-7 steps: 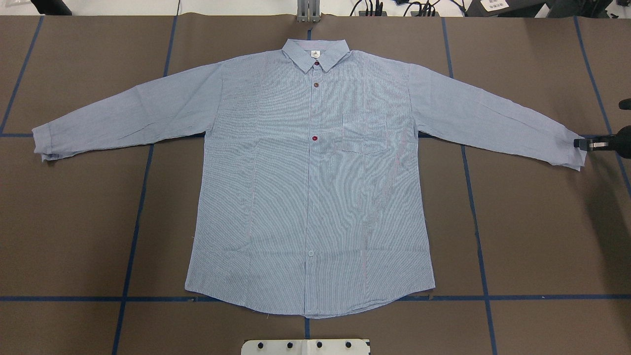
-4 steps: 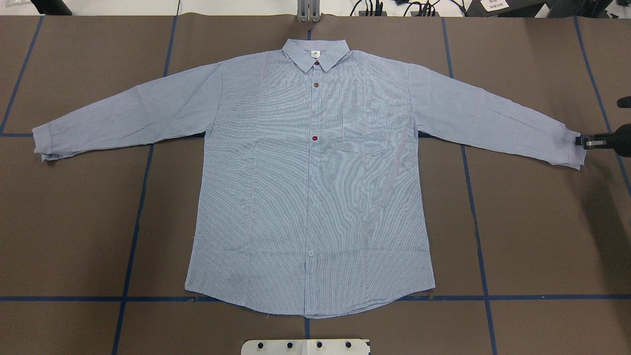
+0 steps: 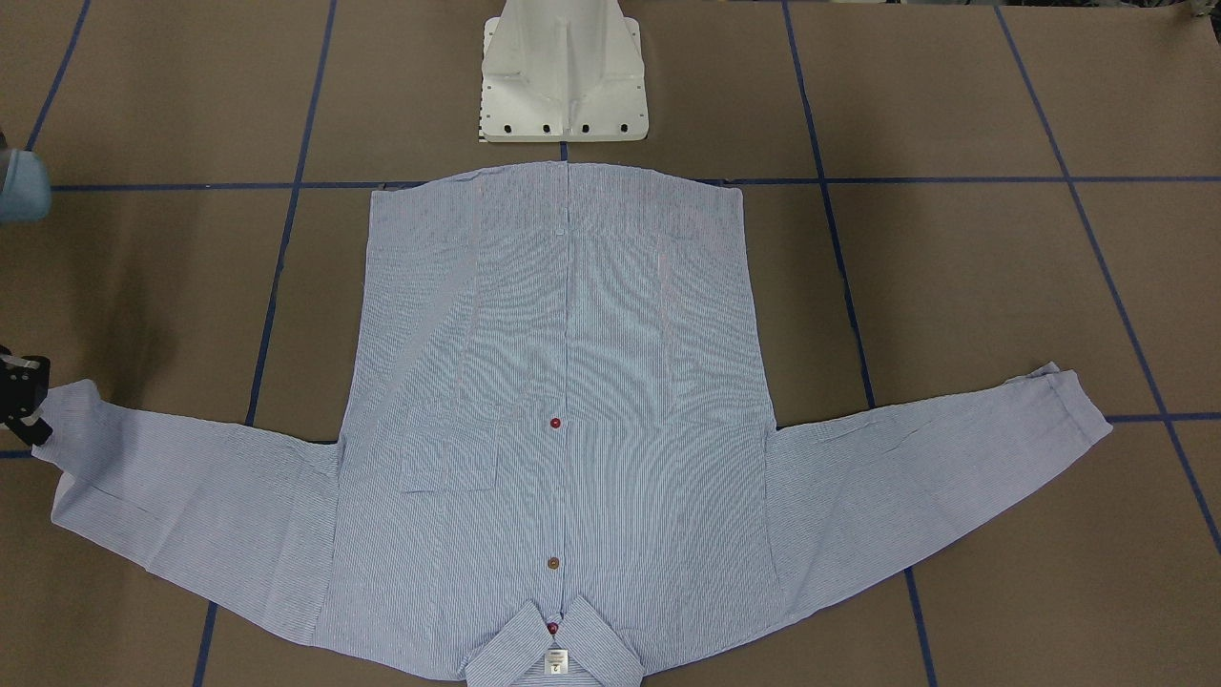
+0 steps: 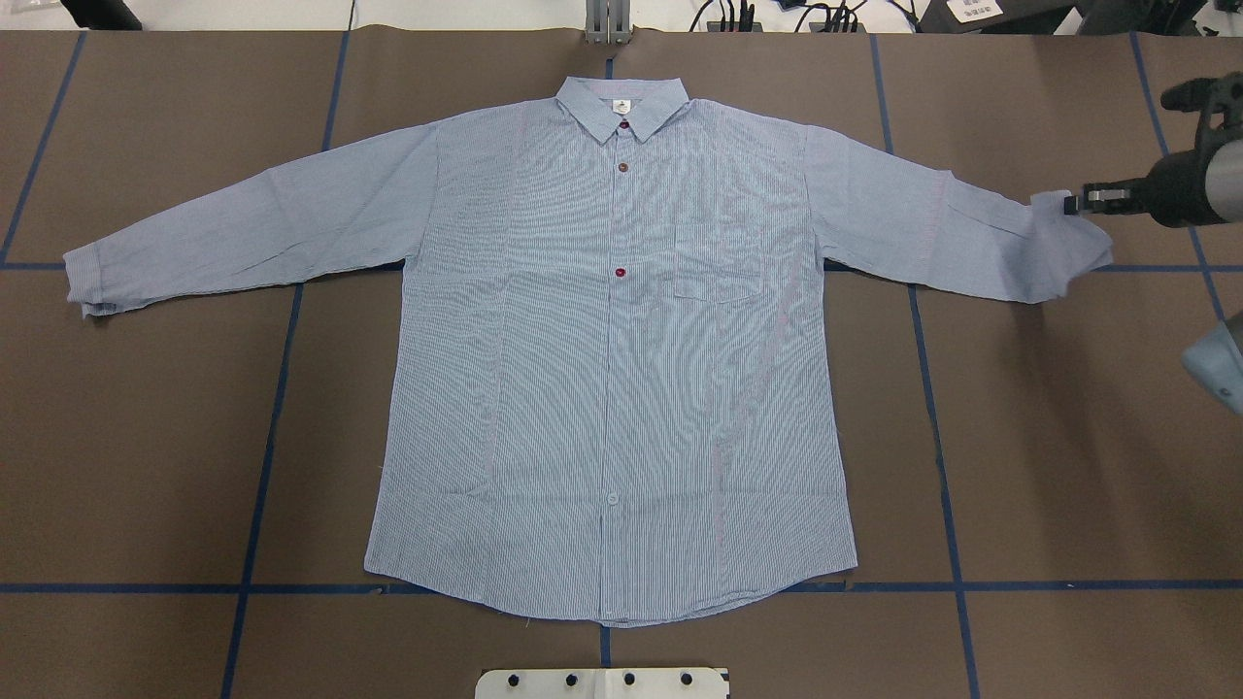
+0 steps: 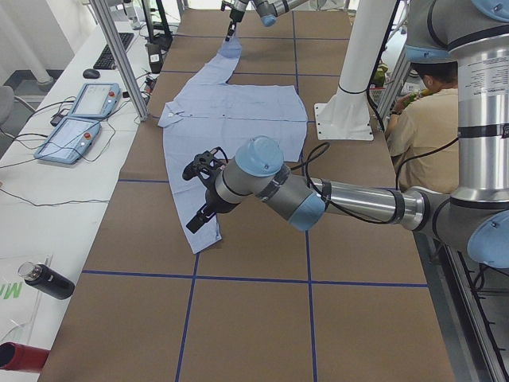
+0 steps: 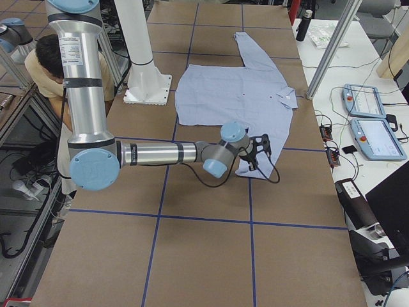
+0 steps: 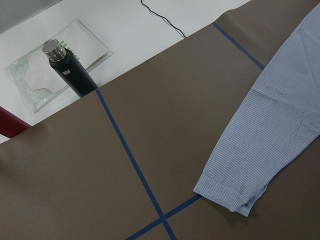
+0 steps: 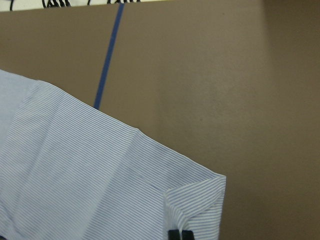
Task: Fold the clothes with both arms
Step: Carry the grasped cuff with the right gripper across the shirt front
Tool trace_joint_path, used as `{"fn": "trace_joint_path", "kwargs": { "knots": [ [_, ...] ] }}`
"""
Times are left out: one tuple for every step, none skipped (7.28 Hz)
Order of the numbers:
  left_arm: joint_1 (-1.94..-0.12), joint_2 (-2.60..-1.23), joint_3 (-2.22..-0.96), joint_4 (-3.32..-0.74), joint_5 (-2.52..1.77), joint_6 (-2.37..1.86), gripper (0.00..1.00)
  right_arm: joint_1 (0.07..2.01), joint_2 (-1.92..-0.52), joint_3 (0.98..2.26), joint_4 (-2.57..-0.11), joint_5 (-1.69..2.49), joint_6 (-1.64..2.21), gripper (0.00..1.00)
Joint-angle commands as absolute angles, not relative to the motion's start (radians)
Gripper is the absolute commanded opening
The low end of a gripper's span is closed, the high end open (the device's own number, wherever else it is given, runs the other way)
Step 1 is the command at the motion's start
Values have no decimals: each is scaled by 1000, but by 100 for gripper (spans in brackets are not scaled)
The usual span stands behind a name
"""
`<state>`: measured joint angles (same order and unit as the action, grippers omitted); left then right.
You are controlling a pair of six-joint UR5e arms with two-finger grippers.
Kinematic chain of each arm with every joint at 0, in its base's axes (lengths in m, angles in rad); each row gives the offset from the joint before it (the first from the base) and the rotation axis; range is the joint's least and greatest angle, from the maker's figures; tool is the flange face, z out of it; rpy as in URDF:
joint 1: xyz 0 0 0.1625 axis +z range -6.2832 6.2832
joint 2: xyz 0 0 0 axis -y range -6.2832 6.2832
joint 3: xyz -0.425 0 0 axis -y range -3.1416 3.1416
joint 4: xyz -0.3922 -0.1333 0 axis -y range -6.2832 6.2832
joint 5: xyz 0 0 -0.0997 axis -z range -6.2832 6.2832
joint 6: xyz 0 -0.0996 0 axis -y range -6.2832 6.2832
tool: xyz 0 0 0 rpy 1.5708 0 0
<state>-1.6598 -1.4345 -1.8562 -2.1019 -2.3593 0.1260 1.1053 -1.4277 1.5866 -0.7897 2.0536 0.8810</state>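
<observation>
The light blue striped shirt (image 4: 602, 340) lies flat and face up on the brown table, collar at the far edge, both sleeves spread out. My right gripper (image 4: 1071, 204) is shut on the right sleeve's cuff (image 4: 1083, 243) and holds it raised and bunched. The right wrist view has the closed fingertips (image 8: 179, 234) pinching that cuff. The left sleeve's cuff (image 4: 87, 282) rests flat on the table. My left gripper (image 5: 197, 221) hovers high above the table. It shows only in the exterior left view, so I cannot tell whether it is open.
The white pedestal base (image 4: 602, 682) stands at the near edge behind the hem. A dark bottle (image 7: 70, 70) and a plastic bag lie on the white bench beyond the left end. Two tablets (image 5: 79, 119) sit beside the table. A person (image 5: 429, 135) sits behind the robot.
My right gripper has lifted the right cuff off the table and carried it inward and toward the far edge. The sleeve end now bunches. The rest of the shirt is unmoved.
</observation>
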Motion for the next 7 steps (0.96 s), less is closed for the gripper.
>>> {"fn": "trace_joint_path", "kwargs": {
  "knots": [
    [-1660,-1436,-1856,-2102,-2359,124,100,986,-1184,1709,-1123,1952,1056,0],
    [-1660,-1436,-1856,-2103,-2359,123,100,879,-1028,1686,-1253,1818,1178,0],
    [-1660,-1436,-1858,-2103,-2359,121,100,817,-880,1631,-1346,1737,1257,0],
    [-1660,-1436,-1858,-2103,-2359,121,100,769,-762,1541,-1354,1651,1337,0],
    [-1660,-1437,-1855,-2103,-2358,123,100,744,-648,1435,-1364,1585,1404,0],
    [-1660,-1436,-1856,-2102,-2358,121,100,704,-547,1319,-1383,1516,1454,0],
    [-1660,-1436,-1856,-2103,-2359,121,100,663,-453,1184,-1382,1431,1509,0]
  ]
}}
